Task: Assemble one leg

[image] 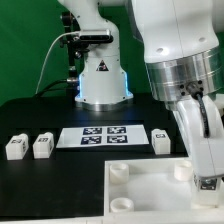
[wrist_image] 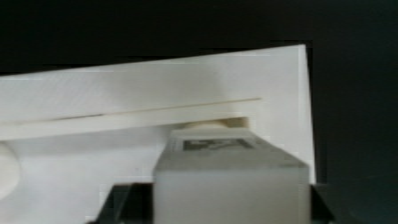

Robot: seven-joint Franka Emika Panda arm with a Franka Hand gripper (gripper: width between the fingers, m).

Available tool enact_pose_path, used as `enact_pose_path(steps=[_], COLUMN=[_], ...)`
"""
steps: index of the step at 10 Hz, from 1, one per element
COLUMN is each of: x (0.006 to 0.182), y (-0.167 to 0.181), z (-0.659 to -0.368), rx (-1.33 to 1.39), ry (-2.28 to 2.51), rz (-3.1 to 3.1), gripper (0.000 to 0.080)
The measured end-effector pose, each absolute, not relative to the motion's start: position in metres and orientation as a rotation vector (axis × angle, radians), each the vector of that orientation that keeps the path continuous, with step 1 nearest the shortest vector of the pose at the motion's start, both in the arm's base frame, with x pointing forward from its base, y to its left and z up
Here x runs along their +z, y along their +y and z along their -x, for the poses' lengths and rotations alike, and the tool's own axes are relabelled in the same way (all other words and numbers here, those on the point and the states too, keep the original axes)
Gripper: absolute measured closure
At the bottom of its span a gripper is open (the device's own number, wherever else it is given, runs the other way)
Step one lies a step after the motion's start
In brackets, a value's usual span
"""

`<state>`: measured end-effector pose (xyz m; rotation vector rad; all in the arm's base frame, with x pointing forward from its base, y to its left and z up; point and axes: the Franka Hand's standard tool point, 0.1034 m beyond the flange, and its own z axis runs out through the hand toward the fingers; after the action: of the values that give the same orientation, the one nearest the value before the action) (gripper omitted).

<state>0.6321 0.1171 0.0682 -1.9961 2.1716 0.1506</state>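
On black table [image: 30,188], plate [image: 150,198] runs off-frame; end effector [image: 205,178] half-hides gripped leg [wrist_image: 222,170].

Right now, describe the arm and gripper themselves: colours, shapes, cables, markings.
The arm is glossy white with rounded, bulky links; its wrist ends in a silver-grey metal cylinder. The base column carries a dark triangular mark and a blue glow near its foot. A black cable loops beside it. The gripper has a white body; its fingers look black.
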Motion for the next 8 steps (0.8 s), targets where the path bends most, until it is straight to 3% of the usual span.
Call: enact_pose_path(steps=[1, 3, 8], x=[0.068, 0.064, 0.068], y=[0.118, 0.122, 0.127], z=[-0.632, -0.629, -0.628], rx=[0.148, 0.141, 0.059], ry=[2.151, 2.044, 1.189], rz=[2.018, 2.13, 2.745], gripper=[0.0503, 0.019, 0.0151])
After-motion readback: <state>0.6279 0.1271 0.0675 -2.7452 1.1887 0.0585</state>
